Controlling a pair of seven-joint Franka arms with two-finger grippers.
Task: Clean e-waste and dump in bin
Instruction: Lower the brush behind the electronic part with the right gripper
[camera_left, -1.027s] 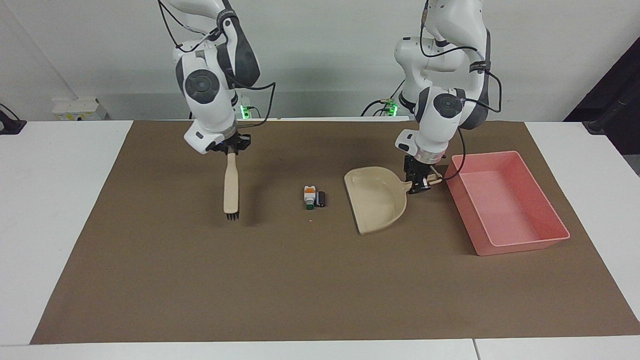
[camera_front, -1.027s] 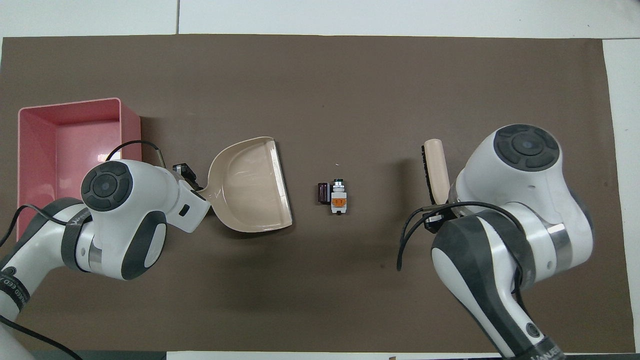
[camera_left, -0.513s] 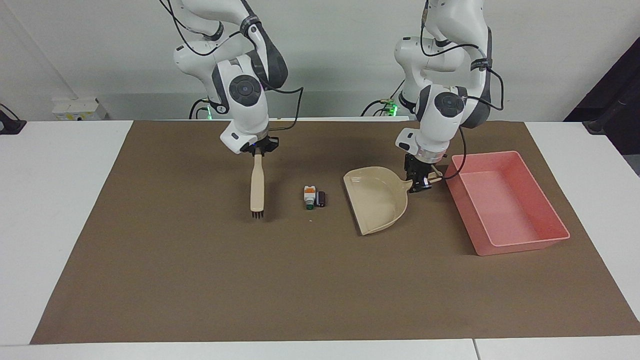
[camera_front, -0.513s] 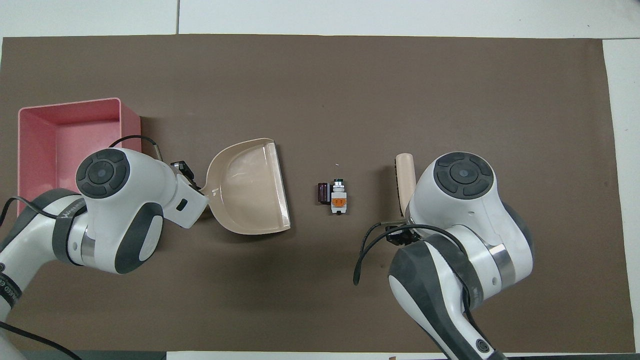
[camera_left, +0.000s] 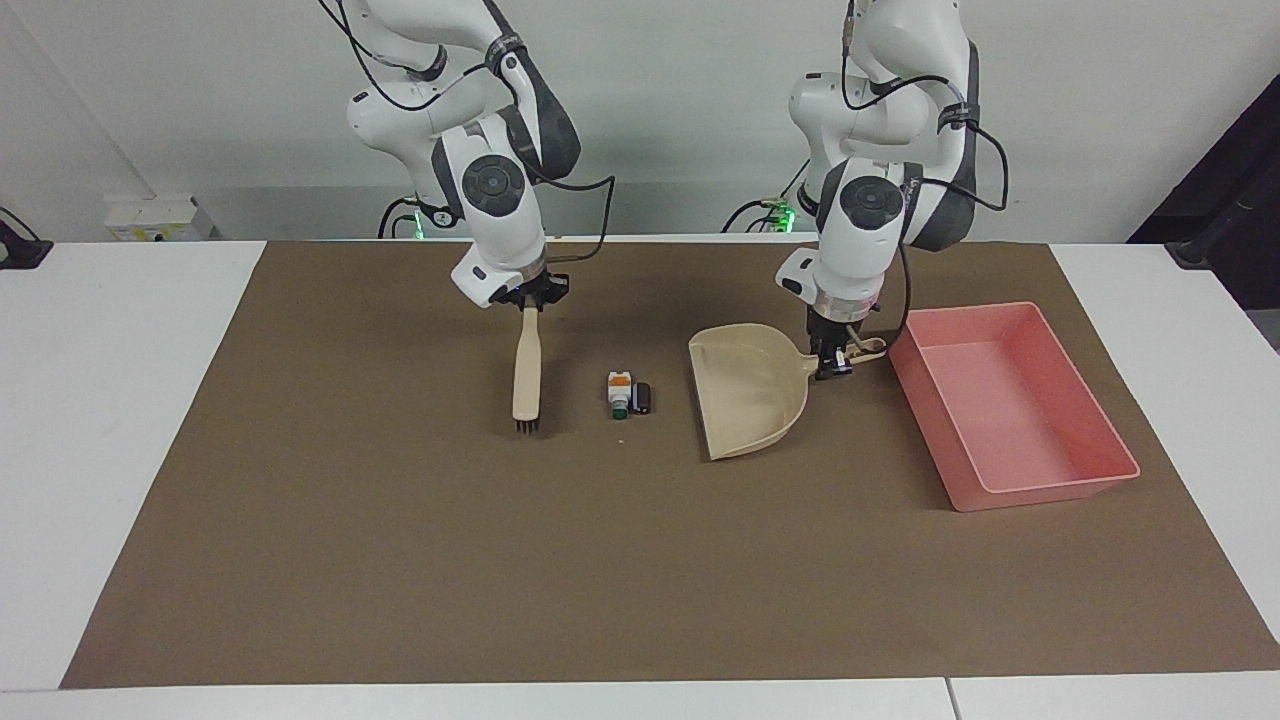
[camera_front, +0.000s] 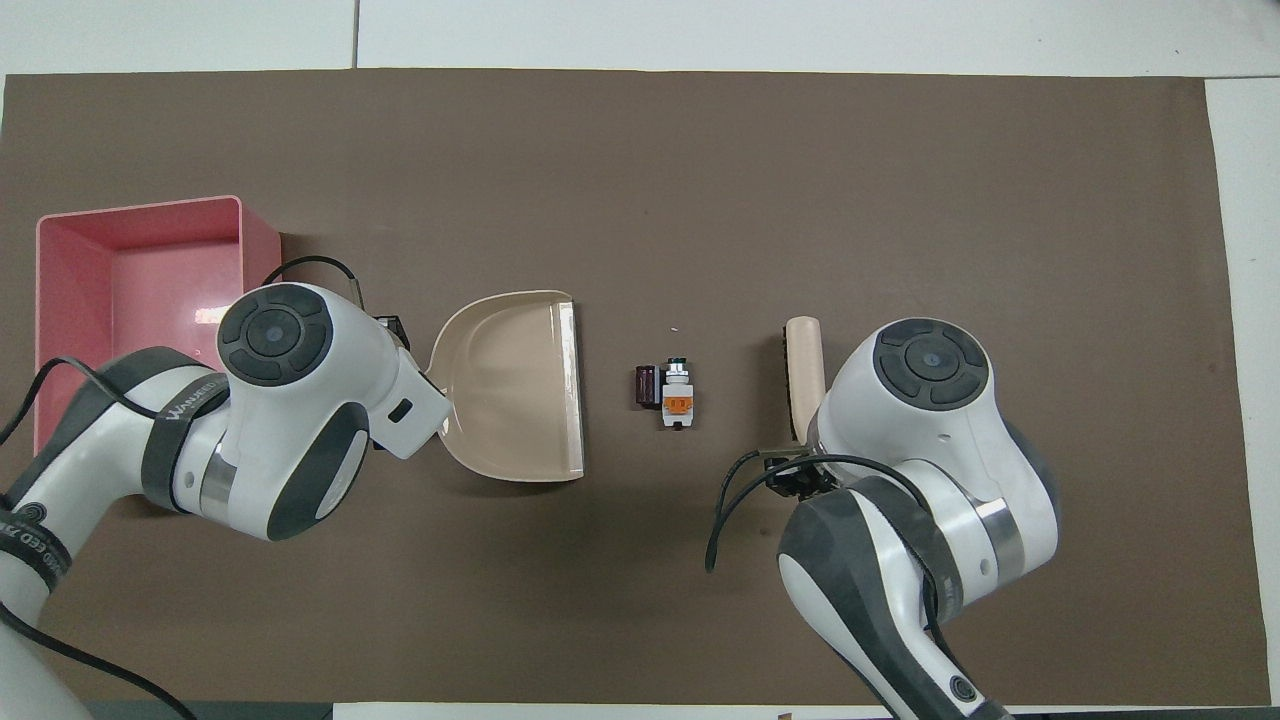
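Note:
The e-waste lies mid-mat: a white block with orange and green marks (camera_left: 619, 393) (camera_front: 678, 396) with a dark brown-black block (camera_left: 643, 397) (camera_front: 648, 386) touching it. My right gripper (camera_left: 530, 296) is shut on the handle of a beige brush (camera_left: 527, 368) (camera_front: 803, 368), which hangs bristles down close to the mat, beside the e-waste toward the right arm's end. My left gripper (camera_left: 833, 362) is shut on the handle of the beige dustpan (camera_left: 748, 398) (camera_front: 515, 385), whose open mouth faces the e-waste. The pink bin (camera_left: 1100, 430) (camera_front: 140, 208) stands beside the dustpan and is empty.
A brown mat (camera_left: 400, 560) covers the white table (camera_left: 110, 400). A tiny pale crumb (camera_front: 674, 327) lies just farther from the robots than the blocks. The bin sits at the left arm's end of the mat.
My right gripper carried the brush toward the e-waste and slowed beside it. My left gripper turned the dustpan so its mouth faces the blocks squarely and shifted it slightly closer. The blocks have not moved.

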